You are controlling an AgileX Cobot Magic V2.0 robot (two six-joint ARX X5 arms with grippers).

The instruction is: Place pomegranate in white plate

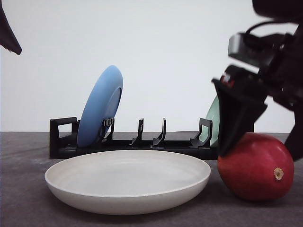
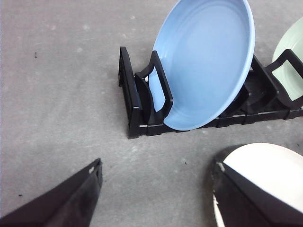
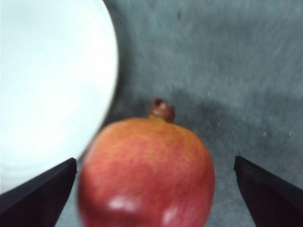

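The red pomegranate lies on the grey table at the front right, its tan stem nub facing the camera. The white plate rests flat on the table just left of it. My right gripper hangs over the fruit, one black finger down at the fruit's left side. In the right wrist view the pomegranate sits between the two spread fingers, with gaps on both sides, and the white plate lies beside it. My left gripper is open over bare table, the white plate at one fingertip.
A black dish rack stands behind the plate. It holds an upright blue plate at its left end and a pale green plate at its right end, partly hidden by my right arm. Part of my left arm shows at top left.
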